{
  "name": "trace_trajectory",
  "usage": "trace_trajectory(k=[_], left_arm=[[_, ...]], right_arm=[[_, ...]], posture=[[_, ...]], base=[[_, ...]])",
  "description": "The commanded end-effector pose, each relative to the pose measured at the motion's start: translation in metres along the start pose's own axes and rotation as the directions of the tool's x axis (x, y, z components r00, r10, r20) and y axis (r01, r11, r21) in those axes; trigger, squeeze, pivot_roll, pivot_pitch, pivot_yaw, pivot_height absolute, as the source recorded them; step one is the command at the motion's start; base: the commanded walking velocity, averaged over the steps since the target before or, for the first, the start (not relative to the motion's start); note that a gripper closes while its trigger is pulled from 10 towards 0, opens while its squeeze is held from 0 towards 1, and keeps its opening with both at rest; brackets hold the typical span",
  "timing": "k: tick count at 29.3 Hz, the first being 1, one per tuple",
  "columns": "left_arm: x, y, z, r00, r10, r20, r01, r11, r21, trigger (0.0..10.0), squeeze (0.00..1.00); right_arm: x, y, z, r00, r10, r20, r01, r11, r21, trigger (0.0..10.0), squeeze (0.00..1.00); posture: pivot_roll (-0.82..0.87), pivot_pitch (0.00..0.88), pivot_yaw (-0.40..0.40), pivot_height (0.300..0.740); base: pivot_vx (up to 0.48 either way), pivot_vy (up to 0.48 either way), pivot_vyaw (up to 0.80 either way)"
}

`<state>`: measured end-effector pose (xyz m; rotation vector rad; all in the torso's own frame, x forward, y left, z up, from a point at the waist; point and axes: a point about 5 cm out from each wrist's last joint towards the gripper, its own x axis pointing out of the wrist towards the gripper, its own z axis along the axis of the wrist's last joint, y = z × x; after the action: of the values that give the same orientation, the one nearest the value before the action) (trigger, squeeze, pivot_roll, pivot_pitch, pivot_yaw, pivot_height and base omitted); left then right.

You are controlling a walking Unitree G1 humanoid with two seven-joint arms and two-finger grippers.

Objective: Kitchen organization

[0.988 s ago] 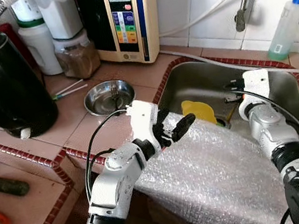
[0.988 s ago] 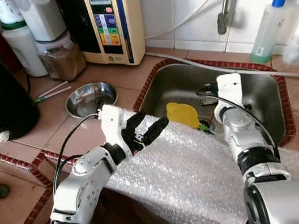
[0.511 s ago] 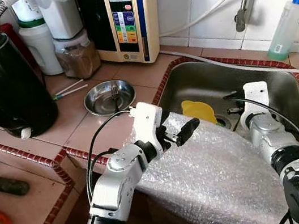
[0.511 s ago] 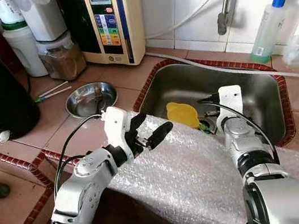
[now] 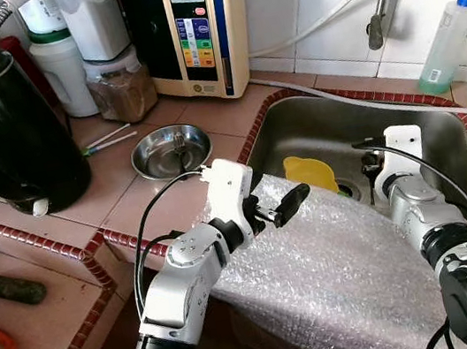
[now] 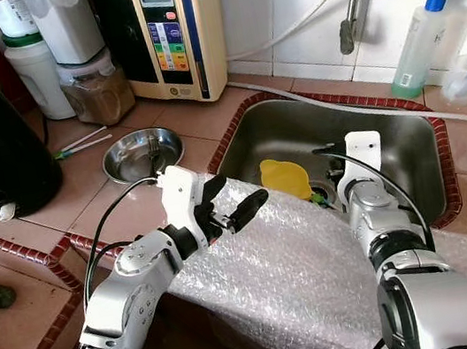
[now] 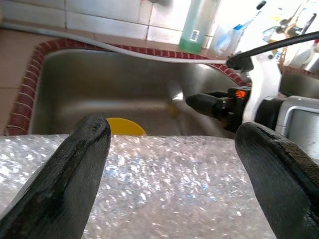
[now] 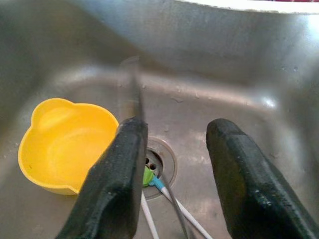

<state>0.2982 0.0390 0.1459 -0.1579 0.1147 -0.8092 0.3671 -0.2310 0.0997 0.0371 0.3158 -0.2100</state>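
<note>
Your right claw (image 8: pixel 172 174) hangs open and empty inside the sink (image 5: pixel 316 129), poised near the yellow bowl (image 8: pixel 67 144) beside the drain, while your left claw (image 7: pixel 172 164), open and empty, hovers above the bubble wrap (image 5: pixel 338 264).

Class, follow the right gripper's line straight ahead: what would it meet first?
The right gripper, fingers open, points down into the steel sink. It would probably first meet the bare steel of the sink beyond the round drain, beside the yellow plastic bowl.

A black kettle (image 5: pixel 7 132), a water purifier (image 5: pixel 196 28) and a green bottle (image 5: pixel 452 35) line the tiled counter (image 5: pixel 130 201).
</note>
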Motion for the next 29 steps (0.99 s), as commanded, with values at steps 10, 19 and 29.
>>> trace_trajectory(k=[10, 19, 29], left_arm=[[0.0, 0.03, 0.02, 0.976, 0.19, 0.104, -0.193, 0.981, 0.015, 10.0, 1.0], [-0.004, 0.055, 0.023, 0.926, 0.352, 0.135, -0.364, 0.928, 0.08, 10.0, 1.0], [-0.014, 0.083, 0.023, 0.849, 0.5, 0.172, -0.523, 0.841, 0.137, 10.0, 0.0]], right_arm=[[-0.006, 0.041, 0.024, 0.945, 0.272, 0.18, -0.271, 0.962, -0.03, 10.0, 1.0], [-0.039, 0.077, 0.034, 0.793, 0.547, 0.268, -0.511, 0.837, -0.195, 10.0, 1.0], [-0.095, 0.107, 0.025, 0.599, 0.774, 0.206, -0.716, 0.633, -0.296, 10.0, 0.96]], posture=[[0.06, 0.0, 0.033, 0.74], [0.04, 0.0, 0.049, 0.74], [0.03, 0.0, 0.052, 0.74]], base=[[0.0, 0.0, 0.0], [0.0, 0.0, 0.0], [0.0, 0.0, 0.0]])
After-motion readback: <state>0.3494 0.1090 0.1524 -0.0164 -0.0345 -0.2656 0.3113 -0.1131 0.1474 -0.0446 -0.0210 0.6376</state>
